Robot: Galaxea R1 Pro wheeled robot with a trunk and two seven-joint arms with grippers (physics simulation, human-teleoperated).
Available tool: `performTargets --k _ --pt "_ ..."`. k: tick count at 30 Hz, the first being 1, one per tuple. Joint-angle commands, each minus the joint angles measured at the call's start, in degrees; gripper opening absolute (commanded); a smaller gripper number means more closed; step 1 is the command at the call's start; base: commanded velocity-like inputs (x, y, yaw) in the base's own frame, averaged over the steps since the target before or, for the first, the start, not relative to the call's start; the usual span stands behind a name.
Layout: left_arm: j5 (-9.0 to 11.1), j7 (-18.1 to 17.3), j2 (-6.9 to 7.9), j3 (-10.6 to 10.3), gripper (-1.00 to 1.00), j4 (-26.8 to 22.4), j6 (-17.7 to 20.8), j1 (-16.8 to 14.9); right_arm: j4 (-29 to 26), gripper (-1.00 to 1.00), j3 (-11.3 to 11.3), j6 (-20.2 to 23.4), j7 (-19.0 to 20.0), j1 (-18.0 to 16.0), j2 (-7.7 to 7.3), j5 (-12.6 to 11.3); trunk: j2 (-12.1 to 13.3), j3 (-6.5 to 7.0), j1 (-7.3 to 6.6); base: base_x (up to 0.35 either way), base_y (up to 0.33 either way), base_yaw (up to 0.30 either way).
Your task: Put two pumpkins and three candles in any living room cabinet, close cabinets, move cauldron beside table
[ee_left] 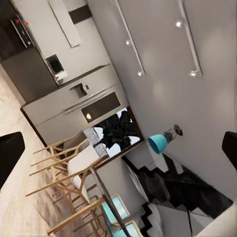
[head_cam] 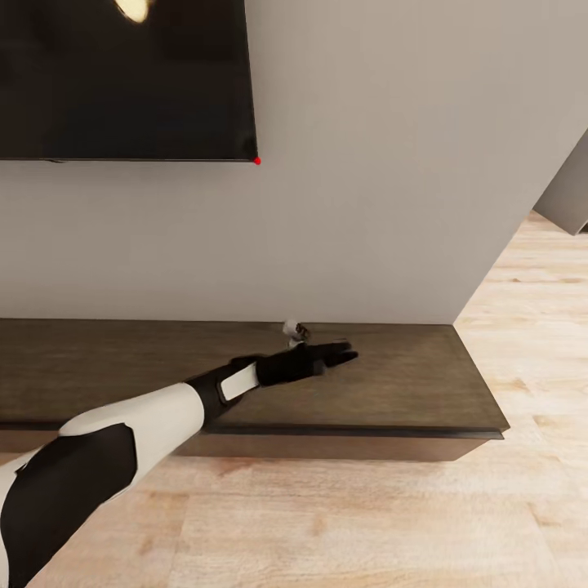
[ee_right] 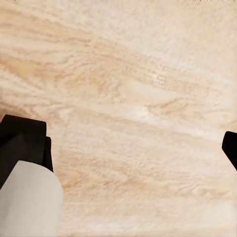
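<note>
The robot's left gripper, fingers spread and empty, reaches over the top of the low dark-brown cabinet below a wall-mounted screen, while the right gripper, also spread, faces wood floor.

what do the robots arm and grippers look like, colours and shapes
In the head view the left arm has smooth white shells broken by black patches, narrowing to a black wrist with a white inset panel. The left gripper is black, with slim fingers. The wrist views show black fingertips at the picture edges; the right gripper has a rounded light-grey part beside one finger.
</note>
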Motion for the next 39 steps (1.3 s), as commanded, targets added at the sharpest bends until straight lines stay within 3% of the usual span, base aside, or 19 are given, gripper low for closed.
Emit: performTargets --k 1,5,6,8,13,15,18,20,23,27,28,32,33,36,39 --pt "0.0 0.2 0.15 1.2 1.00 0.2 0.0 0.0 -0.1 1.00 0.1 0.0 0.0 0.0 0.12 0.5 0.0 0.00 0.00 0.000 0.000 0.000" --pt "0.1 0.0 2.80 1.8 1.00 0.1 -0.3 0.0 -0.4 1.00 -0.2 0.3 -0.4 -0.3 0.27 7.2 0.0 0.00 0.00 0.000 0.000 0.000" --pt "0.2 0.2 5.02 3.0 1.00 0.7 -0.6 0.3 -0.9 1.00 -0.3 0.5 -0.6 -2.5 0.39 10.3 0.0 0.00 0.00 0.000 0.000 0.000" --pt "0.2 0.3 5.45 3.4 1.00 0.9 -0.7 0.4 -1.3 1.00 -0.3 0.1 -0.4 -3.2 0.48 10.6 0.0 0.00 0.00 0.000 0.000 0.000" --pt "0.2 0.4 5.63 3.5 1.00 0.9 -1.1 0.6 -1.1 1.00 0.2 -2.2 -1.3 -3.6 0.90 11.5 0.0 0.00 0.00 0.000 0.000 0.000" --pt "0.2 0.4 5.65 3.5 1.00 1.0 -1.2 0.6 -0.9 1.00 1.8 -2.1 -3.9 -3.6 1.28 14.2 0.0 0.00 0.00 0.000 0.000 0.000" --pt "0.2 0.4 5.64 3.5 1.00 0.9 -1.2 0.6 -0.8 1.00 4.2 -0.3 -11.2 -3.6 1.60 19.4 0.0 0.00 0.00 0.000 0.000 0.000" --pt "0.2 0.4 5.57 3.5 1.00 0.9 -1.2 0.6 -1.0 1.00 4.9 1.4 -14.5 -3.6 1.69 21.4 0.0 0.00 0.00 0.000 0.000 0.000" --pt "0.2 0.4 5.30 3.5 1.00 0.8 -1.2 0.6 -1.1 1.00 5.6 3.3 -16.4 -4.1 1.46 23.9 0.0 0.00 0.00 0.000 0.000 0.000" --pt "0.2 0.5 5.16 3.5 1.00 0.8 -1.3 0.6 -1.0 1.00 6.1 4.0 -16.9 -5.3 1.21 31.6 0.0 0.00 0.00 0.000 0.000 0.000" --pt "0.2 0.5 5.14 3.5 1.00 0.8 -1.3 0.6 -0.9 1.00 6.1 4.0 -17.0 -5.5 1.14 35.6 0.0 0.00 0.00 0.000 0.000 0.000" --pt "0.2 0.5 5.13 3.5 1.00 0.8 -1.3 0.6 -0.8 1.00 6.2 4.0 -17.2 -5.8 0.76 43.1 0.0 0.00 0.00 0.000 0.000 0.000" --pt "0.2 0.5 5.13 3.5 1.00 0.8 -1.3 0.6 -0.8 1.00 6.2 4.2 -18.0 -6.9 0.67 46.2 0.0 0.00 0.00 0.000 0.000 0.000" --pt "0.2 0.6 4.99 3.5 1.00 0.8 -1.3 0.6 -0.9 1.00 6.8 4.2 -19.9 -7.8 0.72 50.3 0.0 0.00 0.00 0.000 0.000 0.000" --pt "0.2 0.8 4.91 3.5 1.00 0.8 -1.3 0.6 -0.8 1.00 6.9 4.3 -21.1 -7.9 0.43 51.5 0.0 0.00 0.00 0.000 0.000 0.000"
